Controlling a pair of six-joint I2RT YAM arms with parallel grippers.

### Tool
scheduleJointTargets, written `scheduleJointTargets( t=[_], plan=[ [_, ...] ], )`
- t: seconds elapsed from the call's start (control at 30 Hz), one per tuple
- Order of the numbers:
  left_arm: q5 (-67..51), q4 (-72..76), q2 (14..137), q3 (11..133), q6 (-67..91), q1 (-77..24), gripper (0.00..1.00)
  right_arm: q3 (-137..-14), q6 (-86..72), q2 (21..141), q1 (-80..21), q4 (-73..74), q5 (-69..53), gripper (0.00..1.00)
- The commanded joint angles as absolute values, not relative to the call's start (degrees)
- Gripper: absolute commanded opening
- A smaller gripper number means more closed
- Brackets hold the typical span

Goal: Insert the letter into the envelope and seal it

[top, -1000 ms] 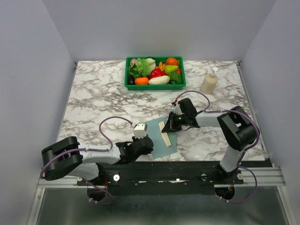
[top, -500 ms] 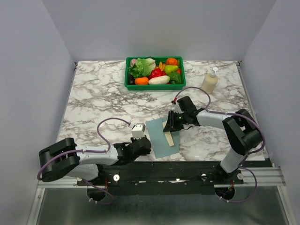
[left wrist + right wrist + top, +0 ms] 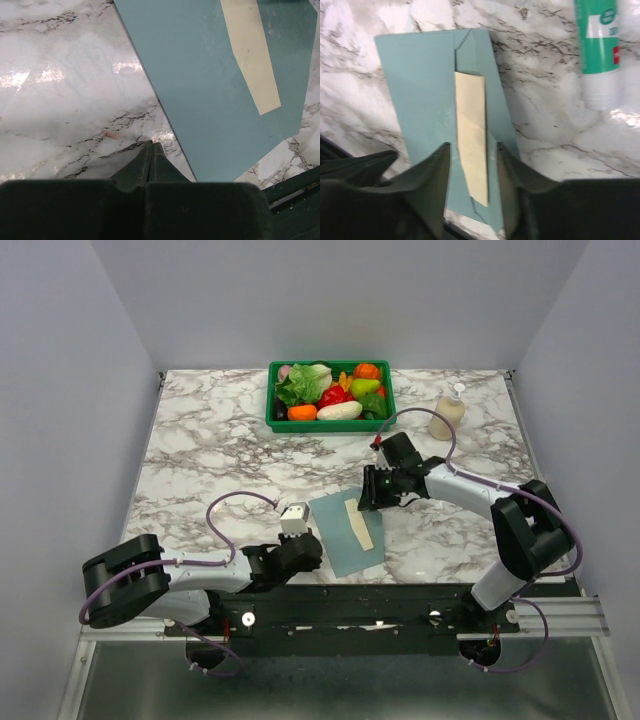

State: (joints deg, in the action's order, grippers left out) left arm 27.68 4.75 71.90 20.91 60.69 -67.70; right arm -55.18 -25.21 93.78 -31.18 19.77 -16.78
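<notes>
Jaws of your left gripper [image 3: 152,150] are pressed fully together, holding nothing. Its tip sits low over the marble table [image 3: 200,460], just beside the near left edge of the envelope [image 3: 340,545]. The left arm lies stretched along the near edge of the table.

Moving right, the teal envelope lies flat on the table near the front edge, between your 2 grippers, turned at a slight angle. The letter [image 3: 360,525] lies on it toward its right side. Only a narrow cream strip shows, with teal paper along both long sides. You cannot tell from these views how much of the sheet is tucked inside.

Further right, your right gripper [image 3: 472,172] hangs above the far end of the envelope. Its 2 jaws stand apart with a clear gap between them. They hold nothing, and the wrist view shows the cream strip through that gap.

Just right of the envelope in the wrist view, a green and white tube [image 3: 597,50] lies on the marble. At the far centre stands a green tray [image 3: 271,400] of toy vegetables. A pump bottle [image 3: 447,412] stands well apart at the far right.
</notes>
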Motion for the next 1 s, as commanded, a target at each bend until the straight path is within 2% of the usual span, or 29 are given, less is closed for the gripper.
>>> scheduleJointTargets(
  t=[0.0, 0.03, 0.07, 0.1, 0.43, 0.97],
  plan=[
    [25.84, -1.85, 74.35, 19.16, 59.86, -67.68, 0.00, -56.34, -23.47, 93.34, -31.38, 24.17, -10.90, 0.31],
    [25.84, -1.85, 74.53, 19.51, 59.77, -67.68, 0.00, -56.34, -23.55, 93.69, -31.38, 24.08, -10.72, 0.10],
    [25.84, -1.85, 74.79, 19.69, 59.50, -67.68, 0.00, -56.34, -23.64, 93.95, -31.38, 24.08, -10.46, 0.03],
    [25.93, -1.85, 74.97, 19.77, 59.50, -67.68, 0.00, -56.42, -23.73, 94.56, -31.38, 23.82, -10.63, 0.01],
    [25.84, -0.88, 76.38, 20.57, 57.92, -66.27, 0.00, -57.39, -24.08, 99.40, -31.38, 22.41, -10.81, 0.01],
    [23.56, 2.72, 81.12, 21.45, 54.67, -64.25, 0.00, -57.04, -23.38, 100.63, -32.52, 20.57, -13.71, 0.01]
  ],
)
